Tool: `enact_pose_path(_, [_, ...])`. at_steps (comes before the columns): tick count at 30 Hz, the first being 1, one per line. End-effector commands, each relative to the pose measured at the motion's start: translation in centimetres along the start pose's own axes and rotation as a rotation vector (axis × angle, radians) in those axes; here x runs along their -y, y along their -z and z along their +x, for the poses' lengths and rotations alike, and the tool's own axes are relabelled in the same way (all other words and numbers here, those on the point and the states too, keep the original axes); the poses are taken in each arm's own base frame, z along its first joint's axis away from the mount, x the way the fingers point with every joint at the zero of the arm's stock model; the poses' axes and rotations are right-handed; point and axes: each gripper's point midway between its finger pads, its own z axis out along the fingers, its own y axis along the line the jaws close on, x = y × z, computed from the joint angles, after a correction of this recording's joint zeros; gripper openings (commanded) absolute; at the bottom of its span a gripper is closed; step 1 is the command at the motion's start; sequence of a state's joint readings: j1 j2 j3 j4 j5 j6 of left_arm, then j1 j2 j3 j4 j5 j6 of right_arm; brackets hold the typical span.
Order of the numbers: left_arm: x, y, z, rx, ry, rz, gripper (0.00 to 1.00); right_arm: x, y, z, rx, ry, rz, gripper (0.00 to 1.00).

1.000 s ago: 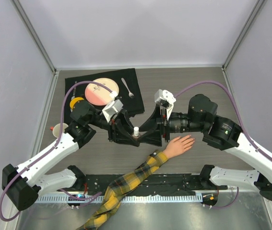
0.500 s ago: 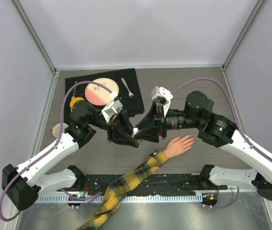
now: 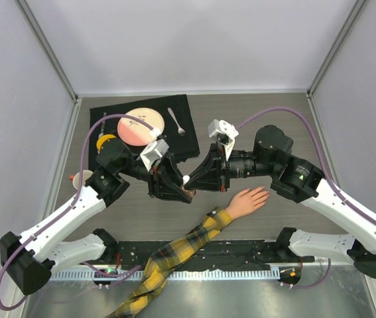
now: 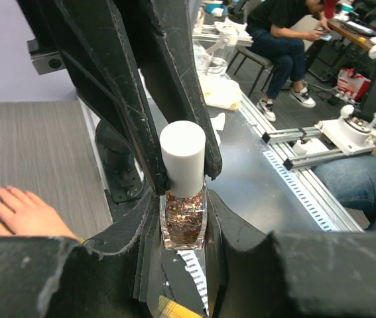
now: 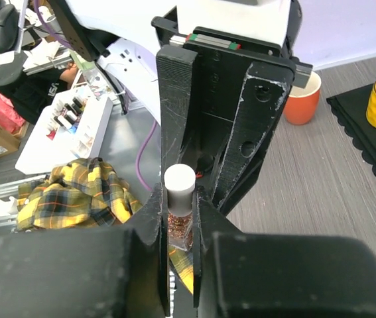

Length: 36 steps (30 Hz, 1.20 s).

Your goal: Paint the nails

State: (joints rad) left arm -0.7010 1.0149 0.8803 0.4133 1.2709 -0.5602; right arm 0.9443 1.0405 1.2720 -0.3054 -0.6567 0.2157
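Note:
A small glass nail polish bottle [image 4: 185,218], full of coppery glitter, stands upright with my left gripper [image 4: 184,233] shut on its body. My right gripper [image 5: 180,207] is shut on its white cap [image 5: 179,184]. From above, both grippers meet at the cap [image 3: 186,179], left of the mannequin hand [image 3: 245,201]. The pale hand lies flat, fingers spread, on an arm in a yellow plaid sleeve [image 3: 181,248]. Its nails [image 4: 4,189] look pinkish in the left wrist view.
A black mat [image 3: 108,119] at the back left carries a pink plate [image 3: 141,127], a fork [image 3: 176,121] and a yellow cup [image 3: 106,142]. An orange cup [image 3: 81,179] stands by the left arm. Grey walls enclose the table.
My right gripper moved left onto the bottle's cap and closed on it. The left gripper kept holding the bottle, almost still.

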Motion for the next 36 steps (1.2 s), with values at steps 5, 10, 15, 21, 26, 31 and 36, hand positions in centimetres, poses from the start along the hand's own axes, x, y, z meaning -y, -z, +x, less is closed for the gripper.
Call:
enact_pose_path(5, [-4.9,2.9,-4.1,0.105,-0.189,-0.393,0.00,2.0,0.1,2.4,-0.024,-0.023,0.092,0.01])
enact_pose_path(10, [-10.4,7.4,-6.1,0.167,-0.183,-0.829,0.00,6.8,0.8,3.7,0.011,-0.046,0.395,0.01])
enact_pose_path(15, [-14.4,12.9,-6.1,0.160,-0.170,-1.204,0.00,9.5,-2.5,6.2,-0.041,0.044,1.013,0.01])
enact_pose_path(21, [-14.6,12.3,-4.3,0.125,-0.161,-1.158,0.00,9.8,-5.7,4.8,-0.018,0.018,1.085,0.01])
enact_pose_path(26, [-13.0,10.2,-3.5,0.088,-0.193,-1.011,0.00,8.7,-5.3,2.8,0.008,-0.004,0.959,0.27])
enact_pose_path(31, [-10.2,7.5,-2.8,0.046,-0.240,-0.793,0.00,5.6,-2.7,-0.8,0.069,0.014,0.761,0.55])
enact_pose_path(36, [-7.5,4.5,-2.4,0.033,-0.189,-0.542,0.00,2.8,-1.1,-1.1,0.070,-0.011,0.388,0.65])
